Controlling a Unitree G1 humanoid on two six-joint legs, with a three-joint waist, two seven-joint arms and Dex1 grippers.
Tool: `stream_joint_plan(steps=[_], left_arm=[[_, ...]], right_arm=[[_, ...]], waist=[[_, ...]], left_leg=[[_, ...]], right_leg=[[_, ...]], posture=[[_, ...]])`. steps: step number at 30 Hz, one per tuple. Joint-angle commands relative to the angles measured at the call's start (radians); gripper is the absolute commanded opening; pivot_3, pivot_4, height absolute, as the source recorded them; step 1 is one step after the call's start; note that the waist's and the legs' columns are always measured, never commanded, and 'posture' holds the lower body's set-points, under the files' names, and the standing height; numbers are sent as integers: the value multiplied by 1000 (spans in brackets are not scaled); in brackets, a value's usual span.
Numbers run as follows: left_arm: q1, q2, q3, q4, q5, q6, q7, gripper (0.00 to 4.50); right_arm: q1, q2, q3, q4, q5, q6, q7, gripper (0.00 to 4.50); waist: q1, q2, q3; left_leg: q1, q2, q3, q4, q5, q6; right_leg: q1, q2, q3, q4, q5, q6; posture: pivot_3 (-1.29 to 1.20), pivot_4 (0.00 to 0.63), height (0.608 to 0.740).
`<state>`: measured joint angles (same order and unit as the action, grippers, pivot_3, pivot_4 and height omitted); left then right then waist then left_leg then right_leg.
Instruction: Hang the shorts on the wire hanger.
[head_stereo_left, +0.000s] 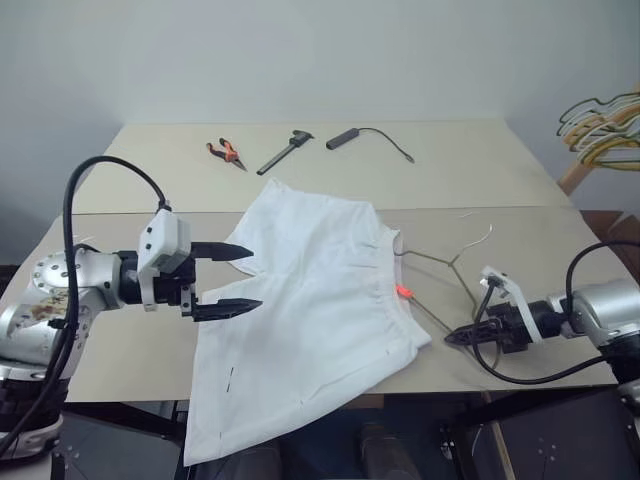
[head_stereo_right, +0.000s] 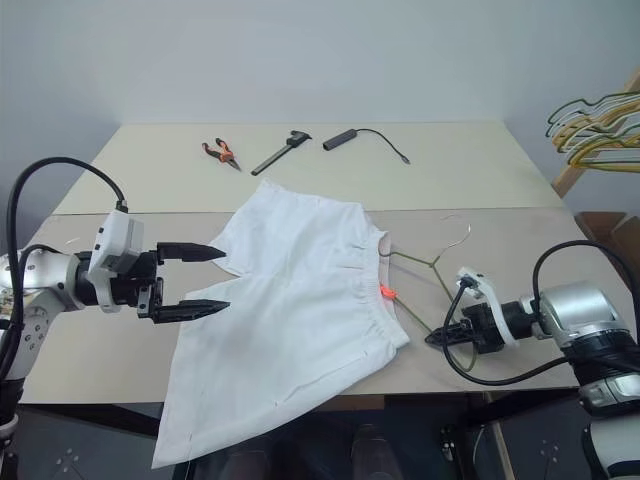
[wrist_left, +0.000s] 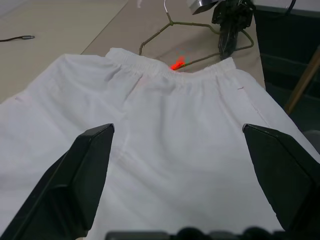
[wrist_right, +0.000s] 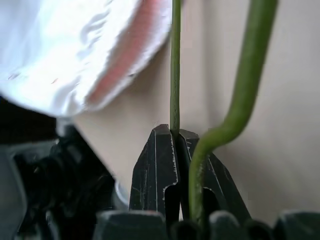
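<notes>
Shorts (head_stereo_left: 310, 320) lie spread on the worktop (head_stereo_left: 500, 180), one leg hanging over its near edge. Left hand (head_stereo_left: 225, 280) hovers wide open and empty at their left side. Right hand (head_stereo_left: 462, 337) is clamped shut on the hanger (head_stereo_left: 455, 262) wire just right of the waistband. Farther back lie pliers (head_stereo_left: 227, 152), a caliper (head_stereo_left: 285, 152) and a cable (head_stereo_left: 372, 138).

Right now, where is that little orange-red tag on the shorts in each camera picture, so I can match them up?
Left eye view: the orange-red tag sits at the waistband of the shorts, right of centre.
Right eye view: same spot, nearer centre.
Left wrist view: upper middle, at the waistband.
Right wrist view: I cannot pick it out for certain.
Shared landmark: the wire hanger, lying just beyond the tag.
</notes>
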<state>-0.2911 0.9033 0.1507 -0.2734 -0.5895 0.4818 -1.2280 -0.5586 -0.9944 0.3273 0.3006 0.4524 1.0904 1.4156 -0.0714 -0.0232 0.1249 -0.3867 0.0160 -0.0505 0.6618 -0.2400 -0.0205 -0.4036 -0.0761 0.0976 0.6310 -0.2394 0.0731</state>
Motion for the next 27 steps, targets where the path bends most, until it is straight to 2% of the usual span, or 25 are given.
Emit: stream_joint_plan(steps=[1, 6, 12, 15, 21, 27], left_arm=[[9, 8, 29, -38, -6, -22, 8, 4483], [43, 6, 37, -53, 0, -35, 15, 4483], [60, 15, 62, -68, -11, -33, 32, 4483], [73, 17, 67, -76, -12, -36, 32, 4483], [66, 14, 61, -79, -11, -32, 39, 4483], [59, 17, 59, -81, -19, -20, 41, 4483]], right_arm=[[-71, -1, 21, 49, -43, -43, 41, 0], [-235, 117, 45, 304, -130, -51, -6, 0], [-291, 136, 172, 348, -171, -76, 180, 0], [-356, 168, 198, 441, -193, -65, 199, 0], [-474, 268, 163, 672, -266, -105, 138, 0], [-509, 262, 103, 707, -298, -123, 118, 0]], waist=[[1, 0, 0], [1, 0, 0], [18, 0, 0], [23, 0, 0], [24, 0, 0], [30, 0, 0]], left_leg=[[0, 0, 0, 0, 0, 0], [0, 0, 0, 0, 0, 0], [-2, -1, -1, 0, 0, 0], [-1, -1, -1, 0, 0, 0], [1, 0, -1, 0, 0, 0], [-2, -1, -1, 0, 0, 0]], right_leg=[[0, 0, 0, 0, -1, 1], [0, 0, 0, 0, 2, -3], [-1, -1, -1, 0, 2, -3], [-1, -1, -1, 1, 2, -3], [1, 0, -1, 1, 3, -5], [-1, -1, -2, 1, 3, -4]], posture=[[22, 98, 740], [31, 80, 740], [57, 69, 740], [57, 69, 740], [57, 71, 740], [47, 83, 740]])
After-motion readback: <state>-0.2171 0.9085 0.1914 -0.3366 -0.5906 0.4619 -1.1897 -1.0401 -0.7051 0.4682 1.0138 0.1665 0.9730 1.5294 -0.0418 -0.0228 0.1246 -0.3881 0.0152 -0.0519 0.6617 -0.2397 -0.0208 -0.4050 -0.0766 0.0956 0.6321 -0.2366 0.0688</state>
